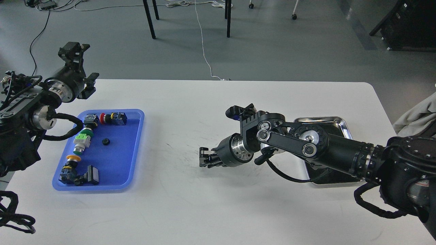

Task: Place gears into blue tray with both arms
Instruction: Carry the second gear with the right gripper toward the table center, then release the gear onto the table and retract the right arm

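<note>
The blue tray (119, 160) lies on the left of the white table. One tiny black gear (106, 141) rests on its floor near the middle. My left gripper (88, 83) hovers above the table's far left corner, behind the tray, seen dark and from the side. My right gripper (206, 157) hangs low over the table's middle, pointing left toward the tray and about a tray's width short of it. Its fingers sit close together with a small white patch between them. I cannot make out a gear in them.
Several push-button switches (82, 140) with red, green and yellow caps lie along the blue tray's left side and far end. A shiny steel tray (327, 119) sits at the right, mostly covered by my right arm. Chair legs and cables stand on the floor beyond the table.
</note>
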Controlling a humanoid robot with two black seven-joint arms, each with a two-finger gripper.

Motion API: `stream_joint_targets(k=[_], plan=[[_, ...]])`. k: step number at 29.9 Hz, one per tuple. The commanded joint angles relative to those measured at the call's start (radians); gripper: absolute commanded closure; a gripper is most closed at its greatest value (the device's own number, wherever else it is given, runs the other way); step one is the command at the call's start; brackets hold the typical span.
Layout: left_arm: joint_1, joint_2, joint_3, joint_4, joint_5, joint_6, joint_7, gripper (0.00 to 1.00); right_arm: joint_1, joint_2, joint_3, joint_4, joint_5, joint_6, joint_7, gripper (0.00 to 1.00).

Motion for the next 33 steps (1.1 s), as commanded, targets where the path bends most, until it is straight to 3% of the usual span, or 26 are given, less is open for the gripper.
stream_joint_targets(k=[1, 12, 20, 23, 25, 28, 31, 33], plan=[[0.0, 0.003, -0.001, 0.0, -0.003, -0.002, 0.0, 0.02, 0.0, 0.0, 0.0, -0.002, -0.001, 0.0, 0.0, 0.98], [0.0, 0.012, -0.001, 0.0, -0.006, -0.002, -0.002, 0.02, -0.002, 0.0, -0.002, -0.028, -0.004, 0.0, 0.028, 0.97], [-0.001, 0.016, -0.003, 0.0, -0.008, -0.003, -0.002, 0.02, -0.02, 0.0, -0.008, -0.029, -0.042, 0.0, 0.052, 0.89], [-0.001, 0.018, -0.003, 0.0, -0.008, -0.002, -0.002, 0.02, -0.025, 0.0, -0.008, -0.029, -0.05, 0.0, 0.06, 0.79], [0.0, 0.018, -0.003, 0.0, -0.008, -0.002, -0.002, 0.02, -0.025, 0.0, -0.008, -0.029, -0.05, 0.0, 0.06, 0.65], [0.0, 0.017, -0.003, 0.0, -0.008, -0.002, -0.002, 0.02, -0.025, 0.0, -0.008, -0.041, -0.05, 0.0, 0.06, 0.54], [0.0, 0.016, -0.003, 0.0, -0.008, -0.002, -0.003, 0.02, -0.023, 0.0, 0.003, -0.064, -0.048, 0.0, 0.06, 0.31], [0.0, 0.016, -0.001, 0.0, -0.008, -0.002, -0.002, 0.02, -0.023, 0.0, 0.022, -0.071, -0.05, 0.0, 0.061, 0.25]])
